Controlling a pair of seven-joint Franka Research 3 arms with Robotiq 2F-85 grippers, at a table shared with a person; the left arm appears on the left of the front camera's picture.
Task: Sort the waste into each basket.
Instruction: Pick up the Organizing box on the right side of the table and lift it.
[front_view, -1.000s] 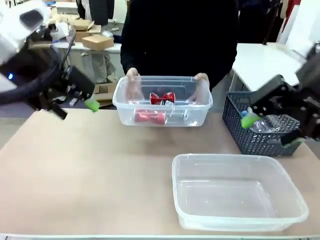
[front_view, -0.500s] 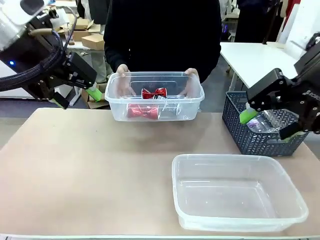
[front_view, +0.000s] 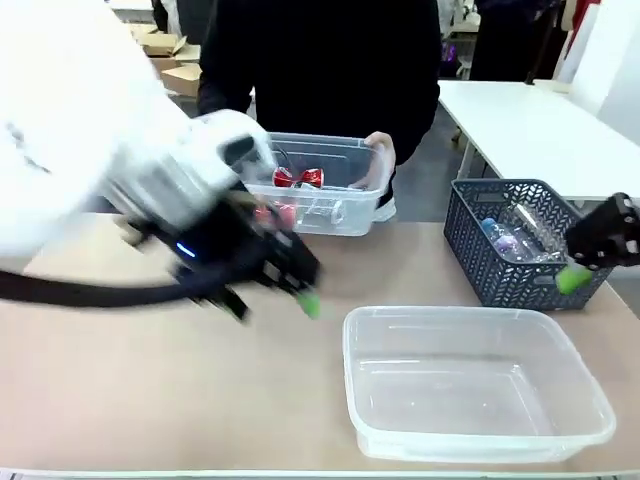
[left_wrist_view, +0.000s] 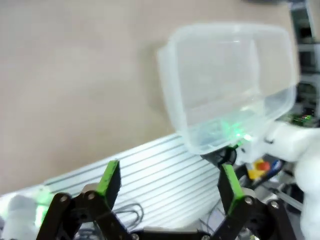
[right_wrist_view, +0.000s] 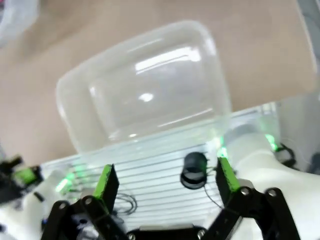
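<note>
Across the beige tabletop (front_view: 110, 390) a person in a black top holds a small see-through plastic tub with a lipped rim (front_view: 350, 215) at the far edge, one hand (front_view: 380, 152) on its right end. Inside it lie small red drink cans (front_view: 298, 179), along with something clear that I cannot make out. The left arm reaches low over the middle of the tabletop, blurred, and the left gripper (left_wrist_view: 169, 172) has its green-padded fingers spread wide. It hangs near the left corner of a second see-through rectangular tub (front_view: 585, 395), which sits empty at the near edge. At the right a dark grey lattice-walled basket (front_view: 470, 255) holds clear plastic bottles (front_view: 520, 238). The right gripper (right_wrist_view: 165, 172) hovers just beside that basket's right end, its fingers also spread wide.
</note>
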